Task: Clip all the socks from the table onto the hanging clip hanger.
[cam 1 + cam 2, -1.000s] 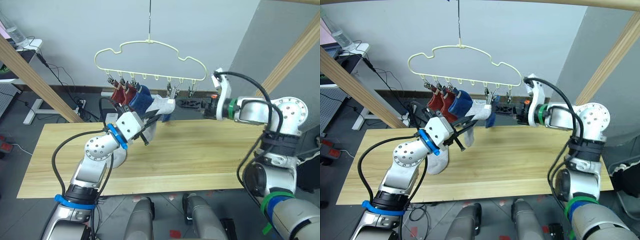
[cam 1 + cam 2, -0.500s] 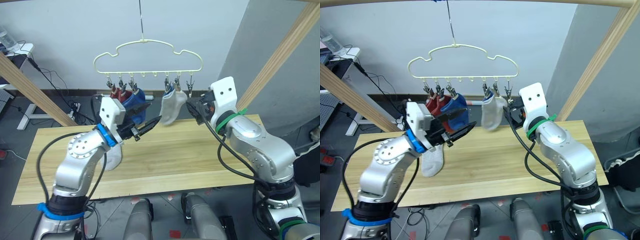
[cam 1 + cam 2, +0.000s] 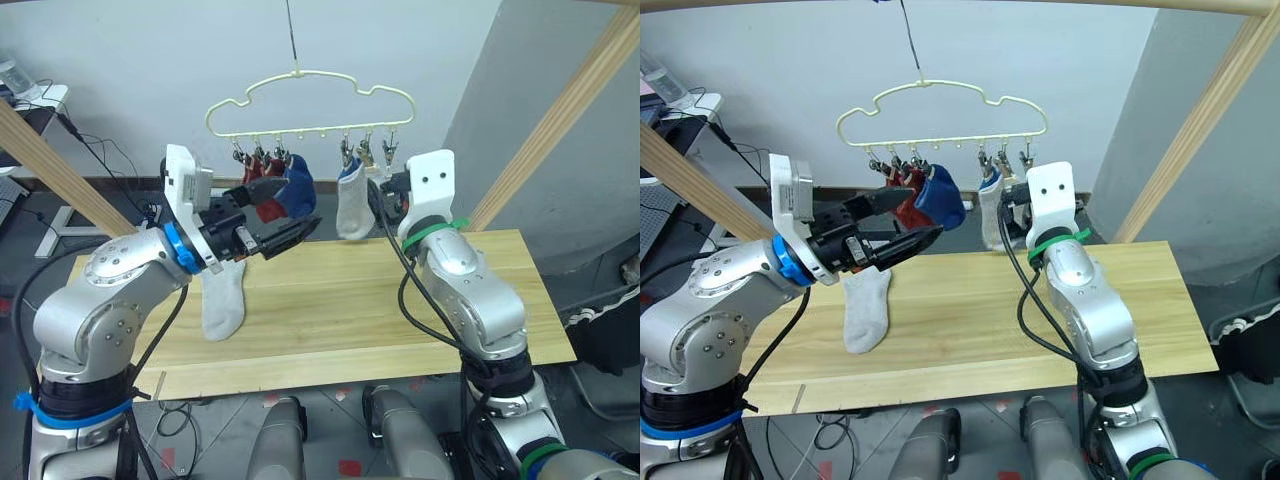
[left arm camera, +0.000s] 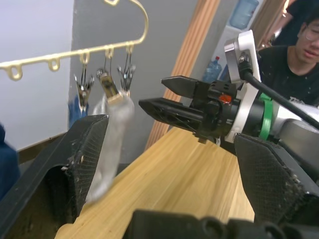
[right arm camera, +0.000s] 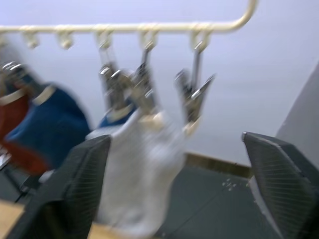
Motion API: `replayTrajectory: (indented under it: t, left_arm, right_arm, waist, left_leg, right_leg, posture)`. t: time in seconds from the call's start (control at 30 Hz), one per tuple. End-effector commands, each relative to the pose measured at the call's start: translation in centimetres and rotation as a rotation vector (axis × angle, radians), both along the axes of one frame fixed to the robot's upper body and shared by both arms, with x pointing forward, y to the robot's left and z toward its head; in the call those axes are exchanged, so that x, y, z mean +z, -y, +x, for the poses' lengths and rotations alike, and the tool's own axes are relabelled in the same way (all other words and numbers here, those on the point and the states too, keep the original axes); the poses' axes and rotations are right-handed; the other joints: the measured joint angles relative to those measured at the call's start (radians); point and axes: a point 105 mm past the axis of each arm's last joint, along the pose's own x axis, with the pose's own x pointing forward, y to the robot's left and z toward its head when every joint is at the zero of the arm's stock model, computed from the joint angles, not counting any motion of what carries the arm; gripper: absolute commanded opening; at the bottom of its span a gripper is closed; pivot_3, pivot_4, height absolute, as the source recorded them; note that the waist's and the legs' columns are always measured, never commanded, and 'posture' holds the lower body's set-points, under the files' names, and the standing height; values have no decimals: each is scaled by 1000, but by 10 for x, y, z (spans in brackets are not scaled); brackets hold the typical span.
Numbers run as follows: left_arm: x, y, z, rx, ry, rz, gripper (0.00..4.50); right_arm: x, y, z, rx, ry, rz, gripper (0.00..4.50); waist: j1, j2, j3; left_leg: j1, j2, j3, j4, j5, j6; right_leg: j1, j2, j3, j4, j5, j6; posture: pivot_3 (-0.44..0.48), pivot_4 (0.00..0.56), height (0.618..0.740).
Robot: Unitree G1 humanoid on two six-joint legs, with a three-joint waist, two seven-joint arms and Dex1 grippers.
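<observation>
Looking down from the head camera, I see the long light yellowish plank table point(image 3: 400, 300) running beneath both arms. One light grey knit ankle sock point(image 3: 222, 303) lies on its left part, toe toward me, below my left forearm. Above the far edge hangs the thin pale yellow cloud-outline wire clip hanger point(image 3: 310, 105). Clipped along its row, from left, are rust red socks point(image 3: 262, 185), a blue sock point(image 3: 296, 186), then a second light grey sock point(image 3: 353, 205) with another blue one just behind it. My left gripper point(image 3: 290, 228) is raised in front of the red and blue socks, its black fingers spread wide and holding nothing, well above the sock on the table. My right gripper point(image 4: 159, 94) points at the hung grey sock from the right, just beside it; its fingers are parted and empty. In the left wrist view, a person point(image 4: 294, 59) in a dark top sits behind the right arm. I can read no labels or writing.
</observation>
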Motion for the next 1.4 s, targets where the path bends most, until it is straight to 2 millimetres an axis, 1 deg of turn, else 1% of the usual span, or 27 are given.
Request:
replayTrajectory:
  t: [0.03, 0.1, 0.23, 0.63, 0.83, 1.0, 1.2, 1.4]
  left_arm:
    - [10, 3, -8, -3, 50, 1, 4500]
    - [10, 2, -7, 5, 53, 4, 4500]
    - [13, 2, -2, 31, 79, 3, 4500]
    - [13, 3, -2, 31, 86, 7, 4500]
    - [13, 4, -2, 31, 85, 5, 4500]
    - [13, 4, -2, 34, 87, 5, 4500]
    - [12, 5, -2, 36, 85, 5, 4500]
    - [12, 5, -1, 34, 86, 14, 4500]
  right_arm:
    - [18, 6, 0, -50, 87, 18, 2849]
    - [18, 7, 1, -62, 92, 18, 2170]
    - [16, 1, 5, -43, 94, 11, 2170]
    - [15, -10, 18, -40, 65, 61, 2170]
    - [17, -3, 24, -82, 76, 52, 2170]
    - [22, 3, 24, -113, 101, 66, 2170]
    - [20, 2, 21, -115, 97, 68, 2170]
    - [20, -3, 25, -104, 94, 70, 2170]
  waist:
    - [3, 0, 0]
    - [7, 0, 0]
    - [11, 0, 0]
    - [22, 0, 0]
    - [24, 0, 0]
    - [24, 0, 0]
    - [24, 0, 0]
    - [24, 0, 0]
  left_leg:
    - [0, 0, 0, 0, 0, 0]
    - [0, 0, 0, 0, 0, 0]
    - [0, -1, 0, 0, 0, 0]
    - [0, -1, 0, 0, 0, 0]
    - [0, -1, -1, 1, 0, 0]
    - [0, -2, 0, 1, 0, 0]
    - [0, -1, -1, 1, 0, 0]
    - [0, -2, 0, 1, 0, 0]
  right_leg:
    - [0, 0, 0, 0, 0, 0]
    - [0, 0, 0, 0, 0, 0]
    - [0, -1, 0, 0, 0, 0]
    - [0, -2, 0, 1, 0, 0]
    - [0, -2, 0, 1, 0, 0]
    - [0, -2, 0, 1, 0, 0]
    - [0, -2, 0, 1, 0, -1]
    - [0, -2, 0, 1, 0, 0]
  posture:
    - [30, 271, 740]
    - [35, 268, 740]
    - [42, 265, 740]
    - [48, 264, 740]
    - [50, 268, 740]
    - [52, 271, 740]
    - [52, 275, 740]
    - [55, 278, 740]
